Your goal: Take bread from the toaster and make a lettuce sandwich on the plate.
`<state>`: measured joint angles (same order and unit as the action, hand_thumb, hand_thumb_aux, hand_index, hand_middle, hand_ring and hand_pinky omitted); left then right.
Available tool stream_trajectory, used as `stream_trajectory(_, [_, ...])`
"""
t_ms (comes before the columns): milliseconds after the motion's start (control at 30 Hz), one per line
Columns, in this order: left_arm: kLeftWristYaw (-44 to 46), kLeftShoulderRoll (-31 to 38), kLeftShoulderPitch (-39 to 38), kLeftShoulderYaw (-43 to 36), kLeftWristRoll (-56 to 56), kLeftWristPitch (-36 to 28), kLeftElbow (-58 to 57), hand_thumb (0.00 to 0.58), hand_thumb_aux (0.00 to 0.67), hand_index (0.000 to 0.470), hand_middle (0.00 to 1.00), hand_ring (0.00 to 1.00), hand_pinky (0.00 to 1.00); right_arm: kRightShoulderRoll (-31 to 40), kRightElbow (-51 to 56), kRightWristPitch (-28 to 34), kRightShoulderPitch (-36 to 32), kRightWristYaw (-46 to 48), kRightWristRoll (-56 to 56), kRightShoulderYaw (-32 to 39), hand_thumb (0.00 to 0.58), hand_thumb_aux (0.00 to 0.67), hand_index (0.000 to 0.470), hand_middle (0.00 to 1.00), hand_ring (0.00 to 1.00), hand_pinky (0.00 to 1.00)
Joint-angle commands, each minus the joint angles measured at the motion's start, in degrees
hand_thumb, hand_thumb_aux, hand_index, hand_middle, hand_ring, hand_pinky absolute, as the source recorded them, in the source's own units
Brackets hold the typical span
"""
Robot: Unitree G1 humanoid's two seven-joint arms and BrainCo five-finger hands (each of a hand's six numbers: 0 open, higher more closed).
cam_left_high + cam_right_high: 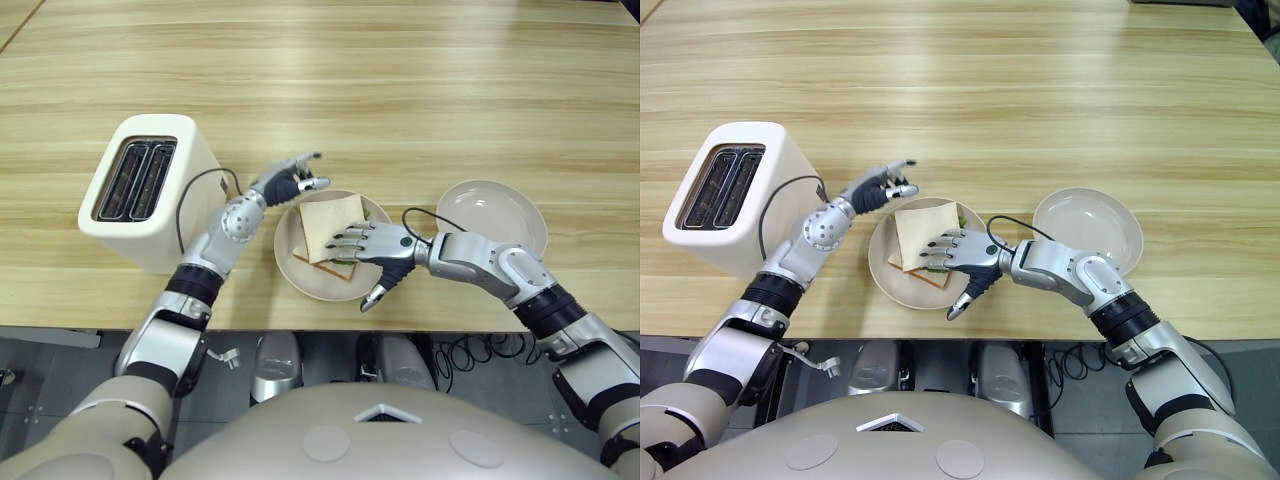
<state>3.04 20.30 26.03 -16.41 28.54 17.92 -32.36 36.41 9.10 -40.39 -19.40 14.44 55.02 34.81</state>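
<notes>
Left eye view has the job looking nearly finished. Both slots (pixel 138 178) of the toaster (pixel 150 200) are dark and empty, and the sandwich is already stacked on the plate (pixel 318 287): a lower bread slice (pixel 322 264), a sliver of green lettuce (pixel 960 213) peeking out at the far edge, and the top bread slice (pixel 330 225) lying askew over them, one corner pointing back toward the robot. What is left, I'd guess, is only squaring that top slice and letting go.

The right hand (pixel 385 250) lies with fingers spread flat on the near edge of the top slice, thumb hanging clear past the rim, so it is pressing, not gripping. The left hand (pixel 285 182) hovers just beside the plate's far-left rim, fingers loose, carrying nothing.

The toaster is a smooth, cream, round-cornered box; the black cable (pixel 205 185) beside it loops off the left arm. The bread looks pale, soft and square. Both the plate and the empty plate (pixel 495 215) to its right are round, shallow and matte beige, on a striped wood-grain table (pixel 400 90).
</notes>
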Motion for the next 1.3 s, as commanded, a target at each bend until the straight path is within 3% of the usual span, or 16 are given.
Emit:
stream_trajectory(33, [-8.6, 1.9, 0.5, 3.4, 3.0, 0.2, 5.9, 0.000, 0.000, 0.000, 0.00, 0.00, 0.00, 0.3, 5.1, -1.0, 1.8, 4.5, 2.2, 5.0, 0.000, 0.000, 0.000, 0.00, 0.00, 0.00])
stream_trajectory(233, [-12.4, 3.5, -3.1, 7.6, 2.6, 0.7, 19.3, 0.000, 0.000, 0.000, 0.00, 0.00, 0.00, -0.6, 6.2, -1.4, 1.4, 3.3, 2.4, 5.2, 0.000, 0.000, 0.000, 0.00, 0.00, 0.00])
stream_trajectory(467, [-0.4, 8.1, -14.9, 9.6, -4.1, -0.3, 35.4, 0.000, 0.000, 0.000, 0.00, 0.00, 0.00, -1.7, 0.7, -2.7, 0.8, -9.7, -1.1, -2.3, 0.000, 0.000, 0.000, 0.00, 0.00, 0.00])
stream_trajectory(500, [1.3, 8.9, -16.9, 10.0, -5.3, -0.7, 37.2, 0.363, 0.260, 0.179, 0.00, 0.00, 0.00, -1.6, -0.9, -2.7, 1.1, -11.2, -3.2, -4.4, 0.000, 0.000, 0.000, 0.00, 0.00, 0.00])
stream_trajectory(533, [2.7, 9.8, -18.8, 10.3, -5.9, -1.1, 38.7, 0.436, 0.336, 0.231, 0.00, 0.00, 0.00, -1.4, -2.4, -2.8, 1.4, -12.2, -5.5, -6.5, 0.000, 0.000, 0.000, 0.00, 0.00, 0.00])
stream_trajectory(600, [4.6, 11.2, -22.3, 11.4, -6.9, -0.8, 40.9, 0.472, 0.381, 0.262, 0.00, 0.00, 0.00, -0.9, -5.5, -3.1, 2.4, -13.1, -11.1, -10.6, 0.000, 0.000, 0.000, 0.00, 0.00, 0.00])
stream_trajectory(633, [5.6, 11.9, -24.3, 12.0, -7.9, -0.3, 41.9, 0.580, 0.670, 0.460, 0.47, 0.47, 0.47, -0.6, -7.2, -3.2, 2.9, -13.4, -14.4, -12.9, 0.000, 0.000, 0.000, 0.00, 0.00, 0.00])
stream_trajectory(667, [6.3, 12.3, -25.9, 12.6, -8.9, 0.1, 42.8, 0.580, 0.670, 0.460, 0.82, 0.82, 0.82, -0.4, -8.6, -3.2, 3.4, -13.3, -17.2, -14.7, 0.000, 0.000, 0.000, 0.00, 0.00, 0.00])
stream_trajectory(700, [6.8, 12.6, -27.2, 13.4, -9.9, 0.5, 43.6, 0.580, 0.670, 0.460, 1.00, 1.00, 1.00, -0.1, -9.8, -3.2, 3.9, -13.1, -19.4, -16.4, 0.000, 0.000, 0.000, 0.00, 0.00, 0.00])
stream_trajectory(733, [6.9, 12.6, -28.2, 14.4, -11.0, 1.0, 44.3, 0.580, 0.670, 0.460, 1.00, 1.00, 1.00, 0.2, -10.7, -3.1, 4.4, -12.8, -21.2, -18.0, 0.000, 0.000, 0.000, 0.00, 0.00, 0.00])
stream_trajectory(767, [6.7, 12.5, -28.8, 15.4, -12.2, 1.6, 44.6, 0.580, 0.670, 0.460, 1.00, 1.00, 1.00, 0.6, -11.4, -3.0, 5.0, -12.3, -22.7, -19.1, 0.152, 0.095, 0.065, 0.00, 0.00, 0.00])
stream_trajectory(800, [6.6, 12.2, -29.3, 16.5, -13.6, 2.3, 44.8, 0.580, 0.670, 0.460, 1.00, 1.00, 1.00, 1.0, -12.3, -2.8, 5.7, -11.6, -24.4, -20.2, 0.542, 0.499, 0.343, 0.00, 0.00, 0.00])
stream_trajectory(833, [7.2, 12.2, -30.2, 17.2, -15.5, 2.9, 44.9, 0.580, 0.670, 0.460, 1.00, 1.00, 1.00, 1.7, -13.0, -3.0, 6.8, -10.6, -26.3, -21.0, 0.580, 0.670, 0.460, 1.00, 1.00, 1.00])
stream_trajectory(1067, [23.1, 19.0, -43.9, 10.9, -21.0, 3.2, 47.2, 0.580, 0.670, 0.460, 1.00, 1.00, 1.00, 9.0, -11.5, -3.2, 16.7, 1.9, -30.4, -16.8, 0.580, 0.670, 0.460, 1.00, 1.00, 1.00])
stream_trajectory(1300, [29.1, 21.7, -50.5, 6.0, -15.9, 0.8, 48.5, 0.580, 0.670, 0.460, 1.00, 1.00, 1.00, 13.3, -10.3, 0.4, 26.2, 10.5, -28.9, -14.7, 0.580, 0.670, 0.460, 1.00, 1.00, 1.00])
